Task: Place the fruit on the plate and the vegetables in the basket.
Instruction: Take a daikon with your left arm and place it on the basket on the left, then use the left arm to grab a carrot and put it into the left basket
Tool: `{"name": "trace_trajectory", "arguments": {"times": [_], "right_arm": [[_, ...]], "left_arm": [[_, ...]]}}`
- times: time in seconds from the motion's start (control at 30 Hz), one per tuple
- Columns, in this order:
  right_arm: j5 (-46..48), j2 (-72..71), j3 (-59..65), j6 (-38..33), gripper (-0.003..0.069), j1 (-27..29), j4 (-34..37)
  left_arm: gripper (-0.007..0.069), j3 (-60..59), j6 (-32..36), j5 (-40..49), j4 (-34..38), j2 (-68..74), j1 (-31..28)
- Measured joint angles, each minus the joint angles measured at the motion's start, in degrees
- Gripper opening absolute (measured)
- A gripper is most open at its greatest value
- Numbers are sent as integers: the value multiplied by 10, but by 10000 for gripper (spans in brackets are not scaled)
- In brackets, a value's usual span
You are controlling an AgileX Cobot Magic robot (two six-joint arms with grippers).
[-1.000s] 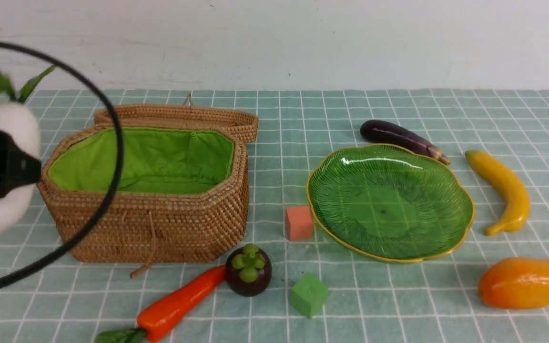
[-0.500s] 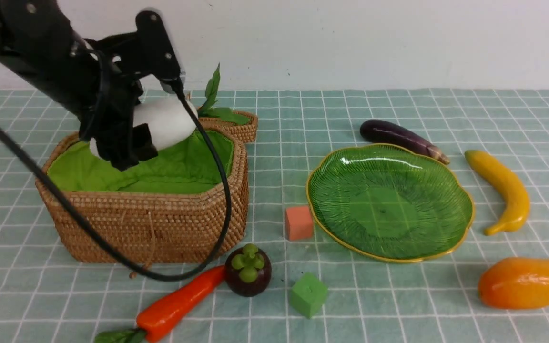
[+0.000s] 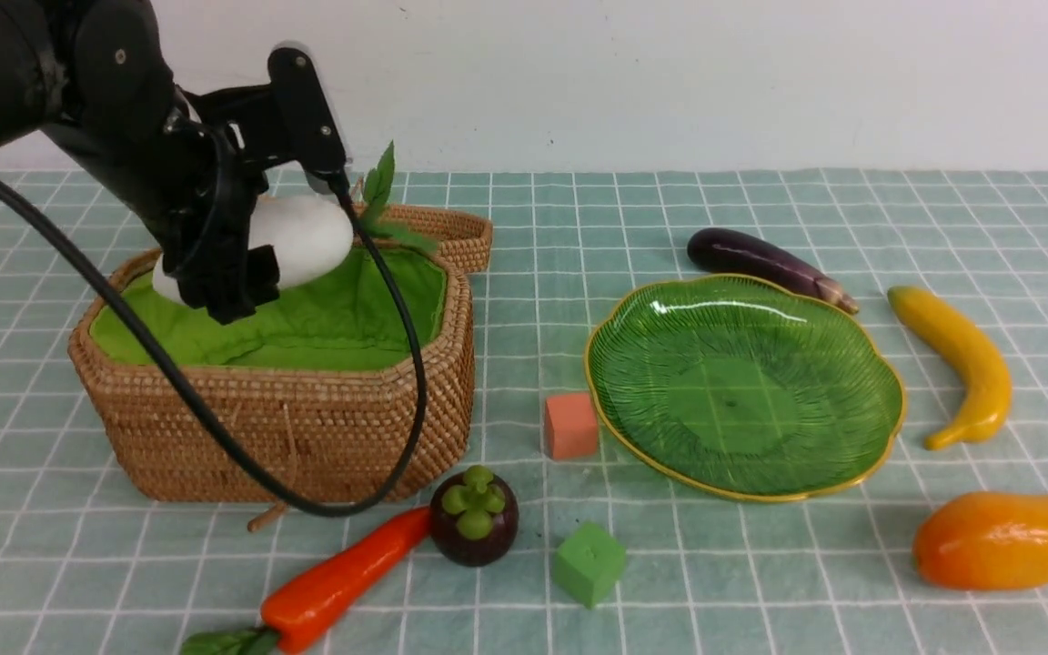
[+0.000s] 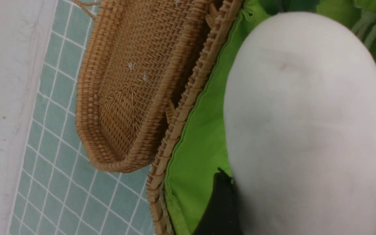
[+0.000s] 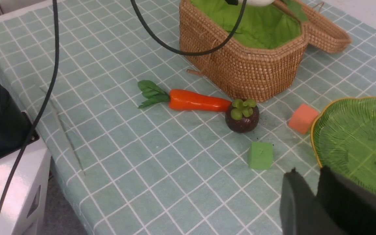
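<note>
We record a checked green cloth (image 3: pixel 579 209) carrying the basket (image 3: pixel 306 428), plate (image 3: pixel 742 382), eggplant (image 3: pixel 765 256), banana (image 3: pixel 961 359), mango (image 3: pixel 1002 539), orange cube (image 3: pixel 570 425) and green cube (image 3: pixel 589 562); the carrot (image 3: pixel 342 578) tip touches the mangosteen (image 3: pixel 475 518).

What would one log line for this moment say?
left gripper: gripping radish above open basket | right gripper: holding nothing | plate: empty

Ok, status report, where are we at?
Left gripper shut on the radish, held over the open basket, not yet released. Right gripper shut, empty, near the plate. Nothing blocking the basket; lid folded back.
</note>
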State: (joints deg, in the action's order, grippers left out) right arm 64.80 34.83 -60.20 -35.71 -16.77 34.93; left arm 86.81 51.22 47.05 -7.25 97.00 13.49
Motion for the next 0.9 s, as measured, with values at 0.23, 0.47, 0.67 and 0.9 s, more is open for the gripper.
{"name": "trace_trajectory", "arguments": {"times": [0.23, 0.47, 0.67, 0.9], "right_arm": [[22, 0, -18, 0, 118, 0, 0], [62, -19, -38, 2, 119, 0, 2], [70, -49, -39, 18, 122, 0, -15], [73, -59, -40, 36, 122, 0, -18]], "left_arm": [[585, 0, -146, 73, 84, -70, 3], [91, -68, -332, 179, 103, -112, 91], [-8, -202, -404, 190, 102, -115, 187], [279, -303, -419, 41, 66, -113, 169]]}}
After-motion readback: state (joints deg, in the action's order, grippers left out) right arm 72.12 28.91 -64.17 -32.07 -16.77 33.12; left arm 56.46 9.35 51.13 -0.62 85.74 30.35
